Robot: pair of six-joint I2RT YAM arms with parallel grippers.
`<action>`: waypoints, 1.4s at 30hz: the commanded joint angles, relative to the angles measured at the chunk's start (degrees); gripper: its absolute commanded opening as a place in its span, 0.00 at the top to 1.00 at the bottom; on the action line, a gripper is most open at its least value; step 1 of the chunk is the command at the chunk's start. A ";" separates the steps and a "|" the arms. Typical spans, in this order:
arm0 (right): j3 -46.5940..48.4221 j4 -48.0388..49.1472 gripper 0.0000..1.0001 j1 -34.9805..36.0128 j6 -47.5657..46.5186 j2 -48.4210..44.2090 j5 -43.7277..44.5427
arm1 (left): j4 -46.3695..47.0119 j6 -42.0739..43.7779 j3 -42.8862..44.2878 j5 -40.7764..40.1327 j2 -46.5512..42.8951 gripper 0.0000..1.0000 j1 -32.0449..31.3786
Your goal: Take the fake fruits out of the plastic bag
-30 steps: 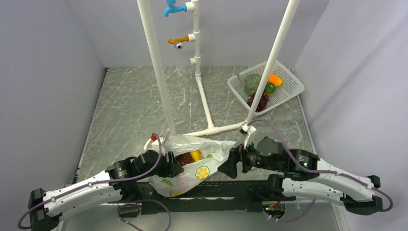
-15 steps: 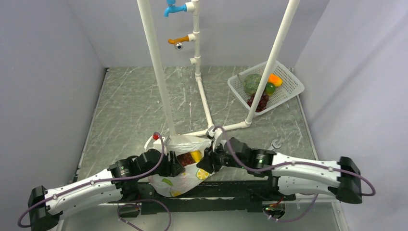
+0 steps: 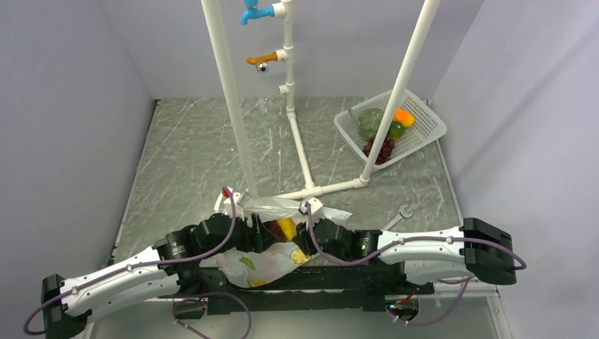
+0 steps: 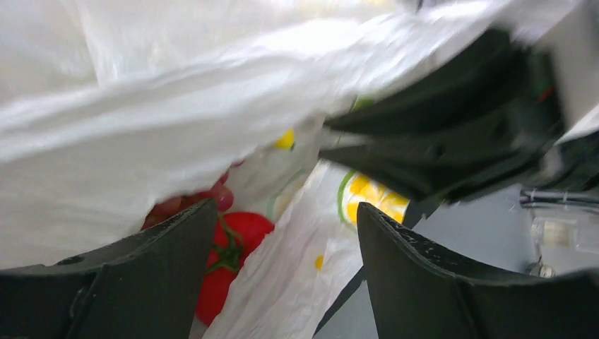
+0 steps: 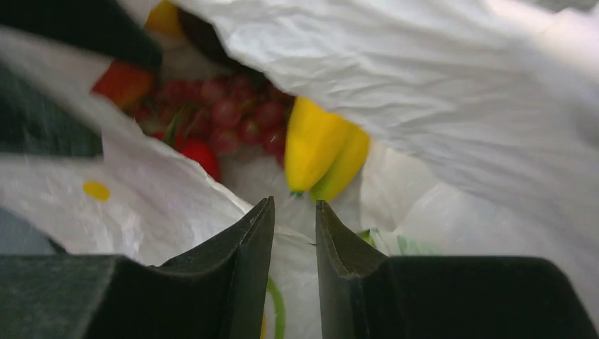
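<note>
The left gripper (image 4: 286, 212) was spread wide at the mouth of the bag (image 4: 141, 120), which lay on the table (image 3: 184, 162). A loose fold of the thin film hung between its two fingers, and they did not press on it. Just behind the finger on the left side of its wrist view, inside the bag, sat a red tomato (image 4: 247, 233) with a green stem.

The right gripper (image 5: 294, 207) faced it from the opposite side of the bag's mouth, very near to it. Its fingers stood close together with only a narrow slit between them. The rim of the bag lay in this slit, but I could not tell if the film was really pinched. Directly in front of its fingertips, inside the bag, lay a yellow banana (image 5: 318, 152). The red grapes (image 5: 240, 113) were a little further in, touching the banana.
</note>
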 commanded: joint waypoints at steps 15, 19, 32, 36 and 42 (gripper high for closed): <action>-4.45 -7.90 0.60 8.34 10.71 0.37 9.02 | -8.40 -2.73 2.20 -14.23 -3.22 0.16 0.34; -0.60 -11.10 0.53 8.52 7.42 -3.86 6.86 | -4.26 -3.10 -1.90 -10.67 -9.76 0.15 0.34; 9.16 -4.21 0.25 6.49 1.28 2.44 11.93 | -1.83 -3.92 -1.55 -9.19 -9.99 0.15 0.30; 11.07 -3.28 0.34 4.38 -0.24 7.12 12.69 | -0.67 -2.33 -0.49 -7.92 -6.95 0.15 0.34; 11.89 0.80 0.48 2.50 -2.44 13.71 12.80 | -5.00 -1.04 2.56 -8.63 -5.17 0.15 0.34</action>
